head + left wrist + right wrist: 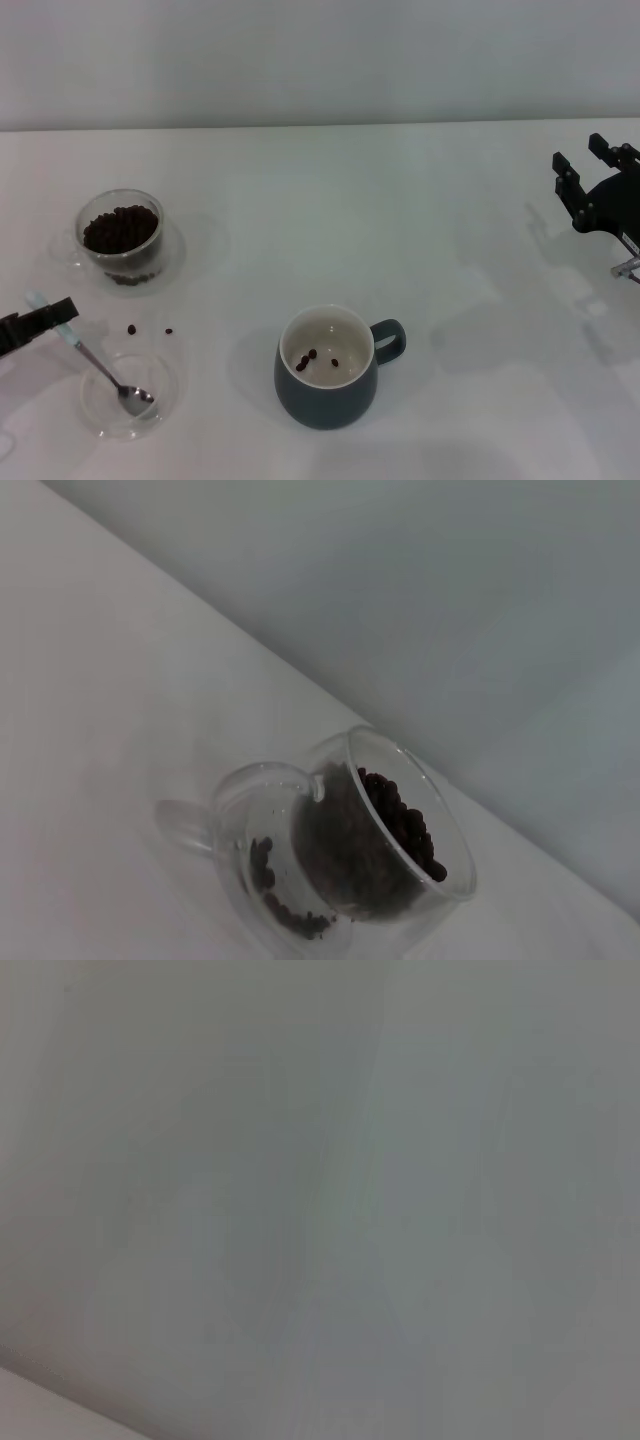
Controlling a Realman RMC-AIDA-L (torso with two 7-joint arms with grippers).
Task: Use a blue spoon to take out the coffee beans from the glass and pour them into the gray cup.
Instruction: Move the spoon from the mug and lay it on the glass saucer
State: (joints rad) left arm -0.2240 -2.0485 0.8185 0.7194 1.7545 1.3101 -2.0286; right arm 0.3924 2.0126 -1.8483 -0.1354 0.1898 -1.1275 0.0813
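The glass stands at the left, heaped with coffee beans; the left wrist view shows it close up, with the beans inside. The gray cup stands in the front middle, handle to the right, with four beans inside. The blue spoon rests its metal bowl in a flat clear dish. Its pale handle passes through my left gripper at the left edge, which is shut on it. My right gripper is open and empty at the far right.
Two loose beans lie on the white table between the glass and the dish. The table's far edge meets a pale wall. The right wrist view shows only blank grey surface.
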